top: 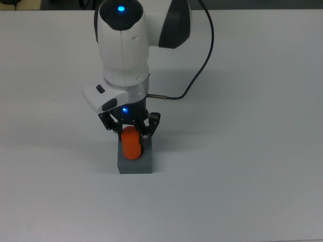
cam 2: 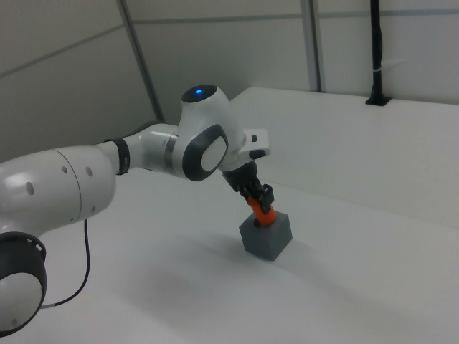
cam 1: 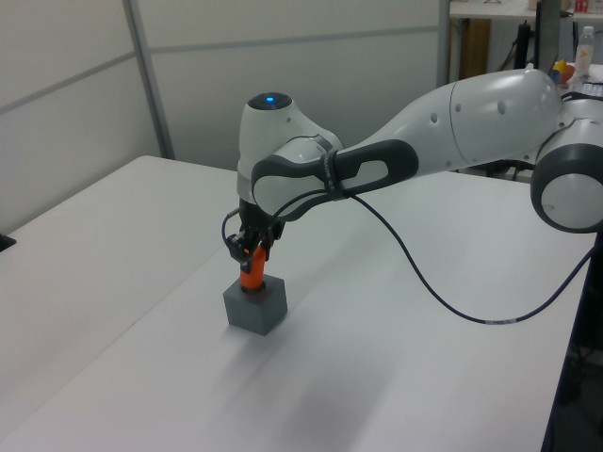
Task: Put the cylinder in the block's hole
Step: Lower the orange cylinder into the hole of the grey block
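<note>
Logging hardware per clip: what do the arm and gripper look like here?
White, rounded arm with dark grey joint bands. A blue light glows on the wrist housing. The small black two-finger gripper also has a blue light. A black cable runs along the arm.

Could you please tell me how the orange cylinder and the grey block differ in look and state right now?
The small orange-red rounded cylinder is bright and narrow; the dark grey cube-like block is dull and wider. The cylinder is clamped in the gripper with its lower end at the block's top; the block rests free on the white table. Both look matte.
</note>
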### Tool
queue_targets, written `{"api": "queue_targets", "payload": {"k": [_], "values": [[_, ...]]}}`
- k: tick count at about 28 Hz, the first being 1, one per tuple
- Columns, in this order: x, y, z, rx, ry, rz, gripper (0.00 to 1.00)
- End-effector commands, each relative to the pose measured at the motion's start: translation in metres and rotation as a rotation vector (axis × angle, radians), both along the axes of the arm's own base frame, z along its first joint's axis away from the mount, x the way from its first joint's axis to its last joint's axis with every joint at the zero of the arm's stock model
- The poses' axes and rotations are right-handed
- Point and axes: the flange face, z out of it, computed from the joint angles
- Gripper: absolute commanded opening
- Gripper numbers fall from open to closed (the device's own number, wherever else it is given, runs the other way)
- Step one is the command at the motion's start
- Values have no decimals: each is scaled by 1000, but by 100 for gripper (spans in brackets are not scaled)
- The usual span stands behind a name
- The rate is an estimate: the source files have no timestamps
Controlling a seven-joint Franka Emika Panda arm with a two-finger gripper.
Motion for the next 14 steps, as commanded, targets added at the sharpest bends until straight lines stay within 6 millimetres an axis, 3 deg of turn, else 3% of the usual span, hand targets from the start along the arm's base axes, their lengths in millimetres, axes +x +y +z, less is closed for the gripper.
{"api": "queue_targets", "payload": {"k": [1,9,10,11,13,14], "values": [[-3,7,0,17,29,-4,10],[-11,7,-15,8,113,-3,15],[-11,7,-15,8,113,-3,19],[-11,8,-15,10,113,-4,46],[-11,7,-15,9,113,-6,55],[-11,8,-14,10,110,-6,64]]}}
